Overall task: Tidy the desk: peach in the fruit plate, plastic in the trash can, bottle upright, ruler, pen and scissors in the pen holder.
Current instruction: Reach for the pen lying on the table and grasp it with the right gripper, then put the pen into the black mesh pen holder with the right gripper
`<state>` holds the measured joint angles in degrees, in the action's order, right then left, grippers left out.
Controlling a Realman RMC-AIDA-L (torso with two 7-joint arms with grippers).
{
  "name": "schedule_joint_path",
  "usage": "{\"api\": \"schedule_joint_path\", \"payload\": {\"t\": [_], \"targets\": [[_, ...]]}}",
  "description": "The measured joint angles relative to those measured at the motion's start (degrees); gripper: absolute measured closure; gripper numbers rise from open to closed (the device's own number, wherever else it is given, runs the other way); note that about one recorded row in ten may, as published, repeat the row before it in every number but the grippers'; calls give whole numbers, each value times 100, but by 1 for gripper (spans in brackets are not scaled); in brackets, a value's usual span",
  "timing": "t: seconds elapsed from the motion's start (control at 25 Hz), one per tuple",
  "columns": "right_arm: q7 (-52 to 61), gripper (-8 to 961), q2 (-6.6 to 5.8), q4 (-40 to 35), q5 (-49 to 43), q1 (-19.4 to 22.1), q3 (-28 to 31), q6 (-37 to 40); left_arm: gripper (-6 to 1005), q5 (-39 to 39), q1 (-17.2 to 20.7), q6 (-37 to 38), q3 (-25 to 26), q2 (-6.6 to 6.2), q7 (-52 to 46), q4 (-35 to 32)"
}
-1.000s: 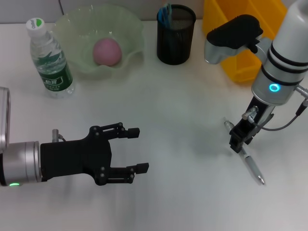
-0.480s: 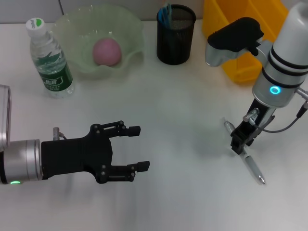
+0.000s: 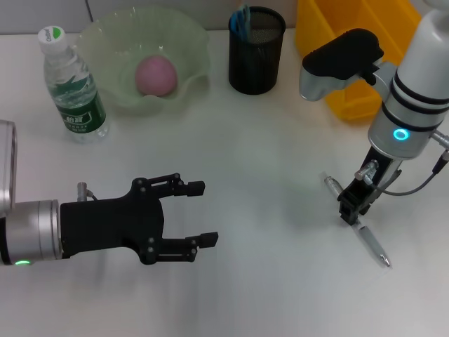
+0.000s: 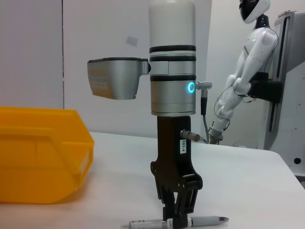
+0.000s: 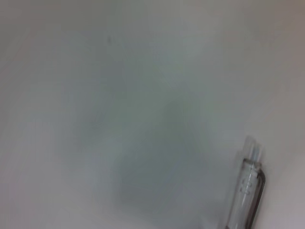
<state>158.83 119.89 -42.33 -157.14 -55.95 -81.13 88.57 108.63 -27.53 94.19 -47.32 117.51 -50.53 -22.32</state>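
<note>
A clear pen (image 3: 358, 225) lies flat on the white desk at the right. My right gripper (image 3: 349, 209) points straight down onto its middle, and the left wrist view shows the fingers (image 4: 177, 215) closed around the pen (image 4: 206, 220). The pen's end shows in the right wrist view (image 5: 245, 191). My left gripper (image 3: 205, 213) is open and empty, low over the desk at the left. The pink peach (image 3: 155, 75) lies in the green fruit plate (image 3: 193, 42). The bottle (image 3: 72, 84) stands upright at the far left. The black mesh pen holder (image 3: 256, 53) holds blue items.
A yellow bin (image 3: 351, 42) stands at the back right, just behind my right arm; it also shows in the left wrist view (image 4: 38, 162). Bare white desk lies between the two grippers.
My right arm has barely moved with its gripper on the pen, and the pen turned a little. My left gripper has barely moved.
</note>
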Motion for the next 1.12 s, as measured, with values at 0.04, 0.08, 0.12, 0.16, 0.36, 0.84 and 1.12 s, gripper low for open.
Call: {"api": "schedule_joint_path", "payload": {"t": [0.04, 0.08, 0.12, 0.16, 0.36, 0.84, 1.12], "targets": [[0, 683, 0, 0, 0, 0, 0, 0, 193, 0, 0, 0, 0, 0, 0, 0], [0, 691, 0, 0, 0, 0, 0, 0, 193, 0, -2, -2, 0, 0, 0, 0], [-1, 699, 0, 0, 0, -2, 0, 0, 193, 0, -3, -7, 1, 0, 0, 0], [-1, 706, 0, 0, 0, -5, 0, 0, 193, 0, -3, -10, 2, 0, 0, 0], [-2, 750, -1, -1, -1, -8, -106, 2, 192, 0, -14, -19, 4, -1, 0, 0], [-82, 825, -44, -272, 340, 50, -74, 72, 192, 0, -25, -20, 4, -1, 0, -7], [-596, 828, -58, -960, 598, 255, 625, 305, 193, -2, -24, -24, 4, -1, 0, -9]]}}
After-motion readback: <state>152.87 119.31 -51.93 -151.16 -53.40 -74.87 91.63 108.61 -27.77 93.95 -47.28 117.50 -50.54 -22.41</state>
